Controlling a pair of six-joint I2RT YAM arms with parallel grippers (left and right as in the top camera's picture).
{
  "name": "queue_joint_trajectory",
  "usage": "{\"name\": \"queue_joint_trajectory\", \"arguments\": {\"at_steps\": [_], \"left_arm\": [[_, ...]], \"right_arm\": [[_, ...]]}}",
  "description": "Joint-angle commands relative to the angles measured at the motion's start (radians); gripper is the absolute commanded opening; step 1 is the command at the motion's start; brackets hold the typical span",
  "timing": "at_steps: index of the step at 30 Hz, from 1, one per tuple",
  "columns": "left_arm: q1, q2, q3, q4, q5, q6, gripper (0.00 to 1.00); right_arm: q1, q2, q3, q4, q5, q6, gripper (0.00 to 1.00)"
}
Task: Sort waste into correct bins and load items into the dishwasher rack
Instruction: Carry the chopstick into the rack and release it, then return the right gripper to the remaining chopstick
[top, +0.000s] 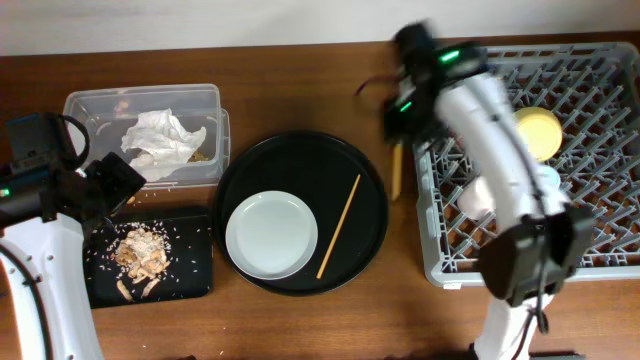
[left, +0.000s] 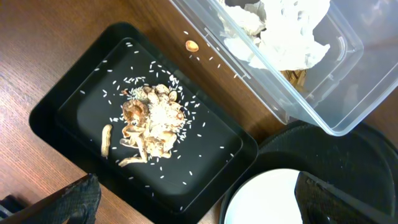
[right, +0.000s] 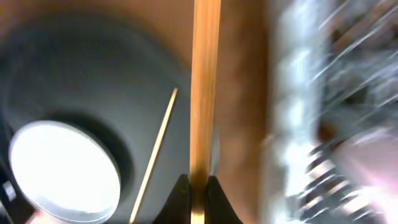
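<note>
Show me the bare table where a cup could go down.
Bare wood runs along the front edge below the round black tray and shallow black tray, and along the back behind the clear box. The gap between round tray and dishwasher rack is crowded: the right tool holds a chopstick there.

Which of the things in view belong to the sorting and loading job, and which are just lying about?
Belong to the job: napkin, clear box, scraps, black tray, plate, loose chopstick, chopstick in the right hand, bowl, rack.

Just lying about: round tray, table.
</note>
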Motion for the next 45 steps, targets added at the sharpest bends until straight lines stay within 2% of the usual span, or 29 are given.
{"name": "queue_joint_trajectory", "arguments": {"at_steps": [1,5,14,16,19,20,21,22,24,25,30,35,39,41,43,45], "left_arm": [[0.005,-0.013,0.008,-0.001,-0.003,0.006,0.99],[0.005,-0.013,0.008,-0.001,-0.003,0.006,0.99],[0.005,-0.013,0.008,-0.001,-0.003,0.006,0.99],[0.005,-0.013,0.008,-0.001,-0.003,0.006,0.99],[0.005,-0.013,0.008,-0.001,-0.003,0.006,0.99],[0.005,-0.013,0.008,-0.001,-0.003,0.006,0.99],[0.005,-0.013,0.008,-0.001,-0.003,0.006,0.99],[0.005,-0.013,0.008,-0.001,-0.003,0.006,0.99],[0.005,-0.013,0.008,-0.001,-0.003,0.006,0.99],[0.005,-0.013,0.008,-0.001,-0.003,0.006,0.99],[0.005,-0.013,0.008,-0.001,-0.003,0.006,0.99],[0.005,-0.013,0.008,-0.001,-0.003,0.006,0.99],[0.005,-0.013,0.008,-0.001,-0.003,0.006,0.99],[0.005,-0.013,0.008,-0.001,-0.003,0.006,0.99],[0.005,-0.013,0.008,-0.001,-0.003,0.006,0.99],[0.005,-0.013,0.008,-0.001,-0.003,0.006,0.99]], "right_arm": [[-0.124,-0.015,0.098,0.011,0.005,-0.22,0.04],[-0.204,-0.013,0.06,0.117,0.001,-0.25,0.04],[-0.2,-0.012,-0.171,0.356,0.001,-0.275,0.04],[-0.2,-0.012,-0.206,0.371,0.001,-0.272,0.07],[-0.2,-0.012,-0.227,0.373,0.0,-0.272,0.25],[-0.198,-0.012,-0.227,0.37,0.0,-0.272,0.38],[-0.195,-0.012,-0.227,0.369,-0.003,-0.272,0.56],[-0.194,-0.012,-0.227,0.366,-0.02,-0.273,0.68],[-0.194,-0.012,-0.226,0.356,-0.079,-0.272,0.81],[-0.194,-0.013,-0.225,0.347,-0.109,-0.272,0.83],[-0.187,-0.042,-0.178,0.234,-0.274,-0.266,0.81],[-0.122,-0.108,-0.174,0.133,-0.284,-0.14,0.8],[-0.002,-0.11,-0.177,0.083,-0.266,-0.061,0.8],[0.079,-0.106,-0.197,0.084,-0.138,0.101,0.79],[0.175,-0.106,-0.251,0.105,0.039,0.344,0.63],[0.246,-0.106,-0.312,0.14,0.125,0.48,0.6]]}}
